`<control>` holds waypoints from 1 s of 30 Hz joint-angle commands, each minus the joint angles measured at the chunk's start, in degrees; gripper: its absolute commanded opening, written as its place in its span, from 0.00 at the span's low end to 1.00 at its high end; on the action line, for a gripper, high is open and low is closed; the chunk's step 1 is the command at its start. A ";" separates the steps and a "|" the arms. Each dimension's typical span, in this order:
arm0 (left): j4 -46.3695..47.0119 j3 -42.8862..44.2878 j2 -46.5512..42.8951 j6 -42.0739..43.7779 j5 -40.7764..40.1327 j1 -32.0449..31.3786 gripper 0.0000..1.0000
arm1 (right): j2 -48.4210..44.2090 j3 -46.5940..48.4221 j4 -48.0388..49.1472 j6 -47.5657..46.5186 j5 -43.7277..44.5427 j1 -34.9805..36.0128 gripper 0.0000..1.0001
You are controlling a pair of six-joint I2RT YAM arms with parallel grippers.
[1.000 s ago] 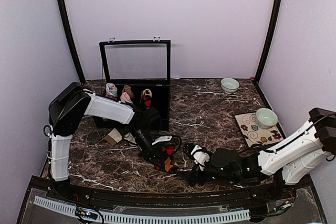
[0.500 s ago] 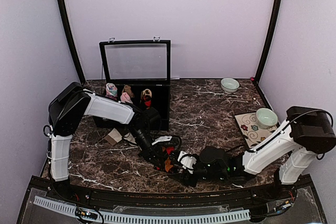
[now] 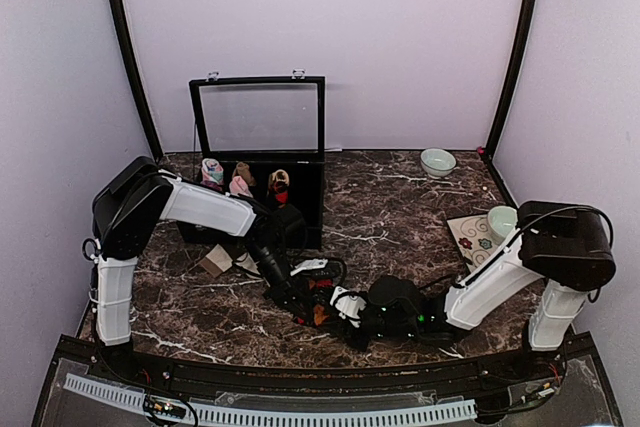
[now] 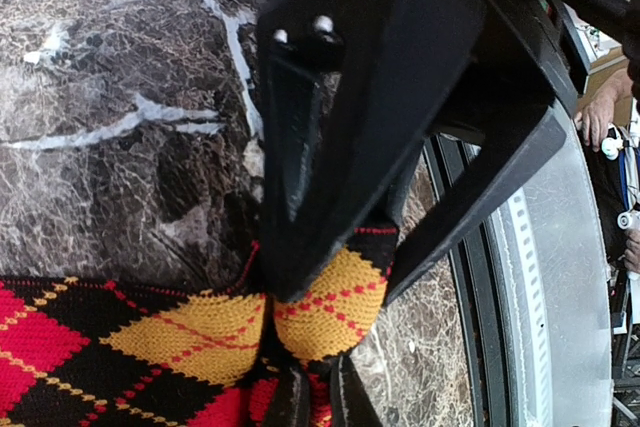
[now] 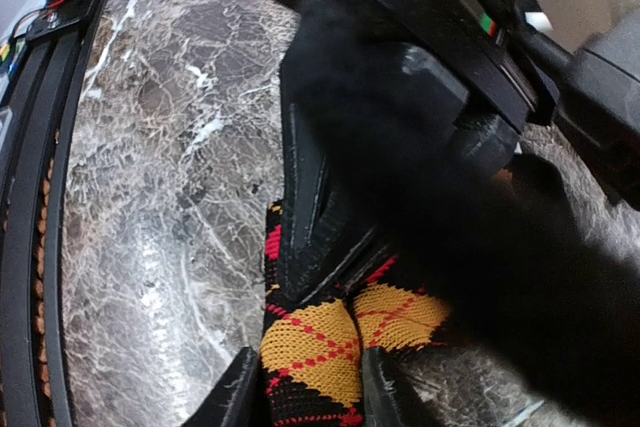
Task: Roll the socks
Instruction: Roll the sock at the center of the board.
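Observation:
The black sock with red and orange argyle diamonds lies bunched at the table's front centre. My left gripper is shut on it; in the left wrist view its tips pinch the argyle fabric. My right gripper meets it from the right. In the right wrist view its jaws press both sides of an orange diamond fold, just below the left gripper's fingers. The cream sock with brown ends lies left of the left arm, untouched.
An open black box with its lid up stands at the back left, holding rolled sock bundles. A bowl sits at the back right. A second bowl rests on a flowered mat beside my right elbow.
My right arm has slid left across the table to the argyle sock, and its jaws have narrowed onto the fabric. The left arm has stayed still, shut on the sock.

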 commanded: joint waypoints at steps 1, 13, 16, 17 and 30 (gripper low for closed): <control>-3.29 -1.76 0.63 -0.02 -8.16 0.05 0.02 | 1.67 0.82 4.04 0.57 -0.20 -0.96 0.27; 1.12 -3.43 -2.88 -3.59 -10.97 0.85 0.43 | 3.35 -0.89 2.40 4.53 -2.31 -1.00 0.00; 3.59 -5.82 -6.13 -3.59 -11.98 1.36 0.47 | 3.85 -2.59 2.46 7.07 -2.91 -1.03 0.00; 4.47 -7.22 -7.47 -3.29 -12.37 1.37 0.47 | 4.05 -3.01 2.28 7.85 -3.13 -1.06 0.00; 8.11 -11.72 -15.53 0.43 -12.02 1.37 0.48 | 2.25 -0.85 -11.85 20.75 -12.30 -3.42 0.00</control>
